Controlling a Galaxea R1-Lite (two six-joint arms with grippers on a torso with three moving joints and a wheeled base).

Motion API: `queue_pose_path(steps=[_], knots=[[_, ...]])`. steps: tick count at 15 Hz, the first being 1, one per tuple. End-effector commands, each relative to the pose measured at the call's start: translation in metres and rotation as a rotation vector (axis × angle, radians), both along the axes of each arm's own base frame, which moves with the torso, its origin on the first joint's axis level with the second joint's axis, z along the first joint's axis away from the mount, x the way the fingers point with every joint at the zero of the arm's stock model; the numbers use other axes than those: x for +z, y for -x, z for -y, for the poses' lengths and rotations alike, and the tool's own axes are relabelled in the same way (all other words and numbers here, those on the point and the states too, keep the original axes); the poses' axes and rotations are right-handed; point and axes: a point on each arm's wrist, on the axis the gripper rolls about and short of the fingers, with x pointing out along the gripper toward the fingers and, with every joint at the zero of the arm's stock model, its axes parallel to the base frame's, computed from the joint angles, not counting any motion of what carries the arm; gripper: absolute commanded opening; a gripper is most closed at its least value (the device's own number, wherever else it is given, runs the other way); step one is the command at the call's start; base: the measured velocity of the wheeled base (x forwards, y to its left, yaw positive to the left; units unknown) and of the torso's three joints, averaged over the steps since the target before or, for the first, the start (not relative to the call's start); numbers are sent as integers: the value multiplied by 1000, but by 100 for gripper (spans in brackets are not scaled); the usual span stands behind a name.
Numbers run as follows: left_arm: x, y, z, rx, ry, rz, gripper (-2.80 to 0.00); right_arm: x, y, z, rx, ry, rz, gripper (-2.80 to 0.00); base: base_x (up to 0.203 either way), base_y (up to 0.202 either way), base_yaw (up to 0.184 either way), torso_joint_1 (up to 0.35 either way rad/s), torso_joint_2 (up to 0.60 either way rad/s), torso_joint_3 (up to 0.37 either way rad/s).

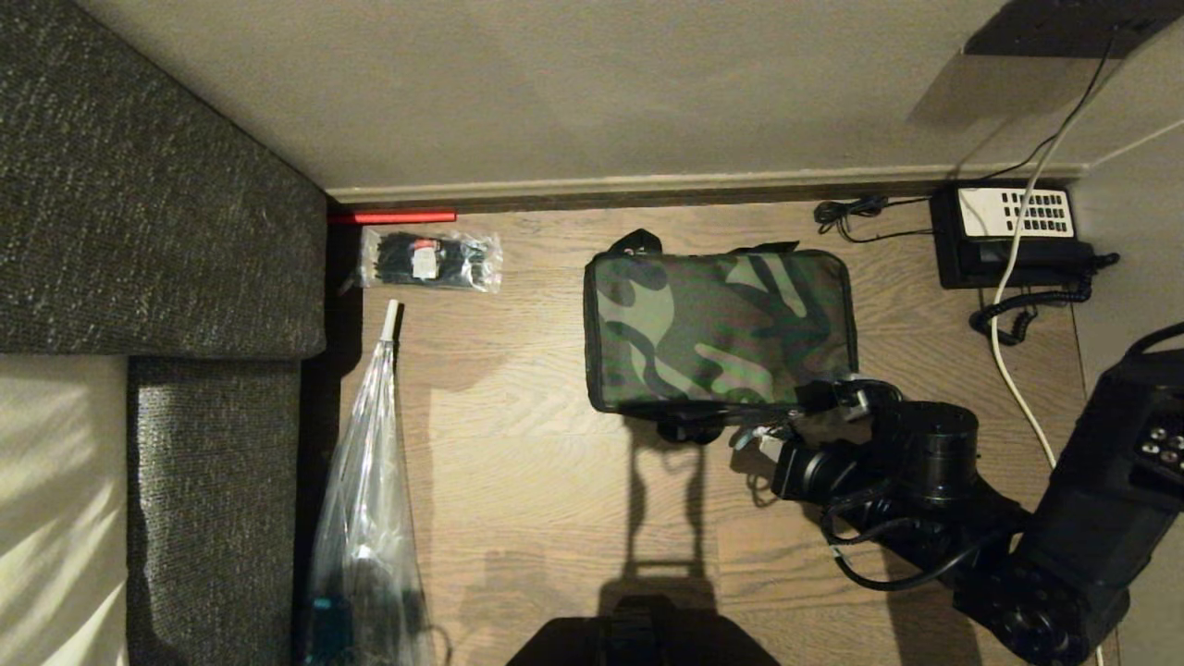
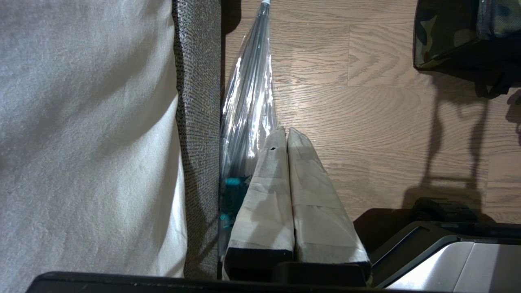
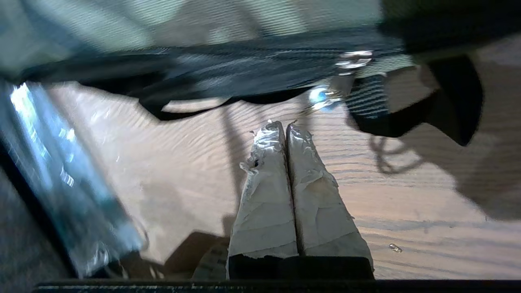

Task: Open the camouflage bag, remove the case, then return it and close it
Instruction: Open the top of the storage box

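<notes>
The camouflage bag lies flat on the wooden floor with its lid down; a corner of it shows in the left wrist view. The case is hidden. My right gripper hangs low at the bag's near right corner, just in front of its front side. In the right wrist view this gripper is shut, taped fingers pressed together. The bag's black zipper band runs just beyond the tips, and a silvery zipper pull dangles close to them; I cannot tell whether anything thin is pinched. My left gripper is shut and empty, parked beside the sofa.
A dark sofa borders the left side, with a clear plastic umbrella lying along it. A packet of black ties and a red strip sit by the wall. A black telephone with cords is at far right.
</notes>
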Motion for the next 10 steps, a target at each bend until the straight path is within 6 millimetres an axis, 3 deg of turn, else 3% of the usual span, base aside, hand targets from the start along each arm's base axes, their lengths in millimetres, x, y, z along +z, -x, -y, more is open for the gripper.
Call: queue_pose_path(steps=[1,4,5,6,10], knots=[[0,0,0,1,0,2,-280,3,4,2,13,24,18,-280,0,0,0,0,0,0],[0,0,0,1,0,2,-280,0,5,2,24,53,5,-280,0,0,0,0,0,0],[0,0,0,-1,0,2,-280,-3,4,2,32,86,11,-78,0,0,0,0,0,0],[0,0,0,1,0,2,-280,-7,4,1,34,105,11,0,0,0,0,0,0,0],[0,0,0,0,0,2,-280,-13,-5,-1,25,106,8,0,0,0,0,0,0,0]])
